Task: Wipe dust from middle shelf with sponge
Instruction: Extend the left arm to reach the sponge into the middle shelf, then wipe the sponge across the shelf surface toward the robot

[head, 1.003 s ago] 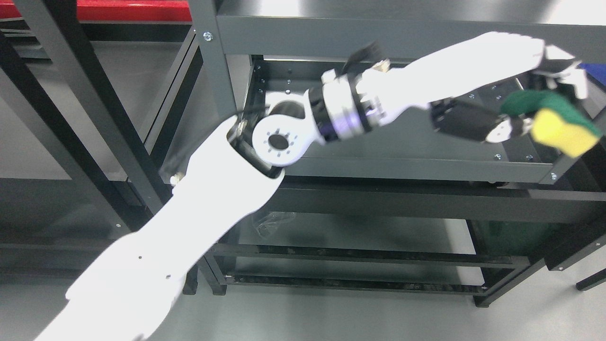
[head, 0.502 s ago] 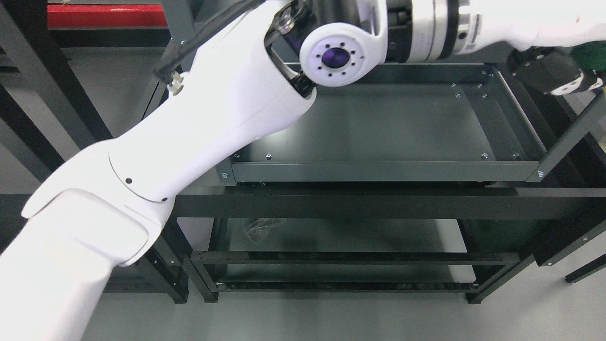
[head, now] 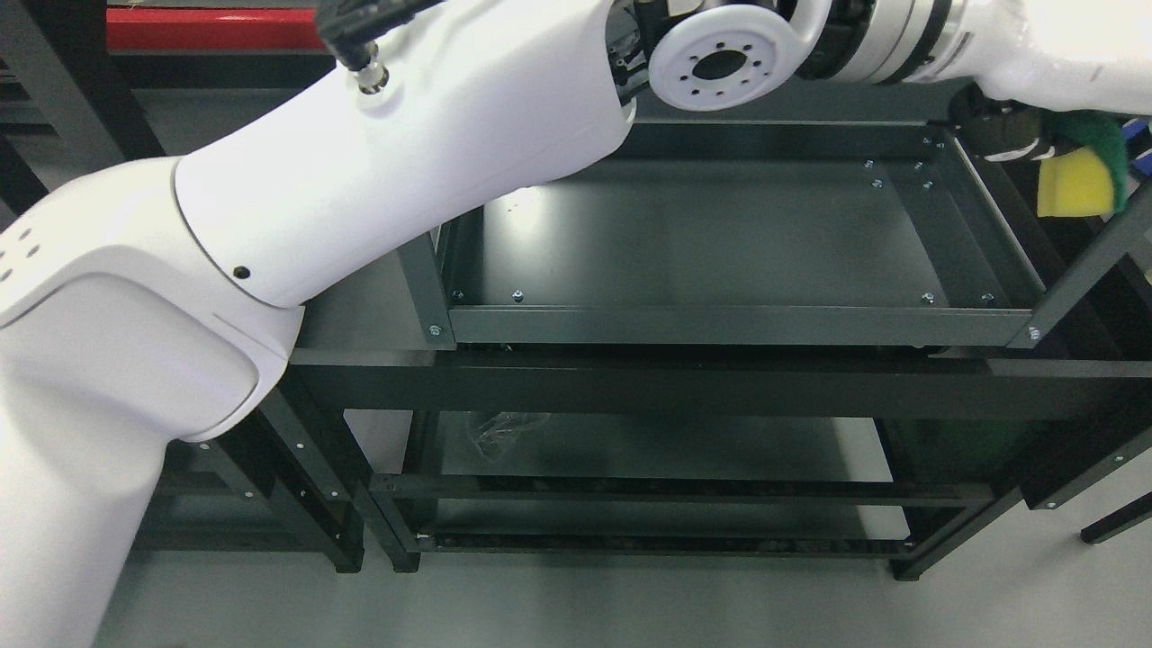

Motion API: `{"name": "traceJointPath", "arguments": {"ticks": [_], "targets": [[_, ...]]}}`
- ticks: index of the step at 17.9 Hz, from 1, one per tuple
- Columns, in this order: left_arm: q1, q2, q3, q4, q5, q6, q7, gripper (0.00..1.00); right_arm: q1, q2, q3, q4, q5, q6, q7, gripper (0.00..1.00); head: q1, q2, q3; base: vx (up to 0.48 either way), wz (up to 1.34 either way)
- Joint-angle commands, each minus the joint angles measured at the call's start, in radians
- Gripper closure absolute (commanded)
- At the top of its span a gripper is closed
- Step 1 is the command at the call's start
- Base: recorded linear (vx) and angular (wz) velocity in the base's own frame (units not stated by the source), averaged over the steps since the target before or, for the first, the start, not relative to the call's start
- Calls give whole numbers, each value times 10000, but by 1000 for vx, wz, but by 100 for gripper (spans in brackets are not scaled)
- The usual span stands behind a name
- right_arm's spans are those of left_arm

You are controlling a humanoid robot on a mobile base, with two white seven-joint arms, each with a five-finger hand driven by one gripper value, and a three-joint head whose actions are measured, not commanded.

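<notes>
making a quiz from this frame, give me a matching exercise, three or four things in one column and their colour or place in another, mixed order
Column one:
1. sponge
2. shelf tray
3. left arm
4. strip at the top left

Column two:
A. red
B. white, coming in from the lower left and crossing the top of the picture
C. yellow with a green layer, held at the right edge
D. dark grey metal, in the middle of the picture

Pairs: 1-C, 2-D, 3-B, 4-A
</notes>
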Motion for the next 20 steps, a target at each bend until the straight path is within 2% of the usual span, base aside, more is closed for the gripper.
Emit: {"name": "traceJointPath", "arguments": {"ticks": [1, 3, 4, 7, 10, 15, 20], "targets": [[-307, 177, -941, 897, -616, -753, -421, 98, -1, -175, 14, -174, 0, 6, 5, 0, 0, 0, 0, -10, 37], [-276, 183, -251, 622, -755, -1290, -865, 98, -1, -175, -1, -174, 0, 6, 5, 0, 0, 0, 0, 0, 0], [-276, 475, 26, 438, -740, -1490, -1110, 99, -1, -175, 14, -174, 0, 6, 5, 0, 0, 0, 0, 0, 0], [-78, 1915, 686, -449, -694, -2287, -1893, 99, -1, -175, -1, -174, 0, 6, 5, 0, 0, 0, 0, 0, 0], [733, 3601, 1345, -1829, -663, -2809, -2537, 99, -1, -175, -1, -174, 0, 6, 5, 0, 0, 0, 0, 0, 0], [1885, 5475, 3277, -2876, -480, -4097, -3182, 98, -1, -175, 14, -174, 0, 6, 5, 0, 0, 0, 0, 0, 0], [3019, 7744, 4689, -3458, 669, -4222, -3460, 98, -1, -175, -1, -174, 0, 6, 5, 0, 0, 0, 0, 0, 0]]}}
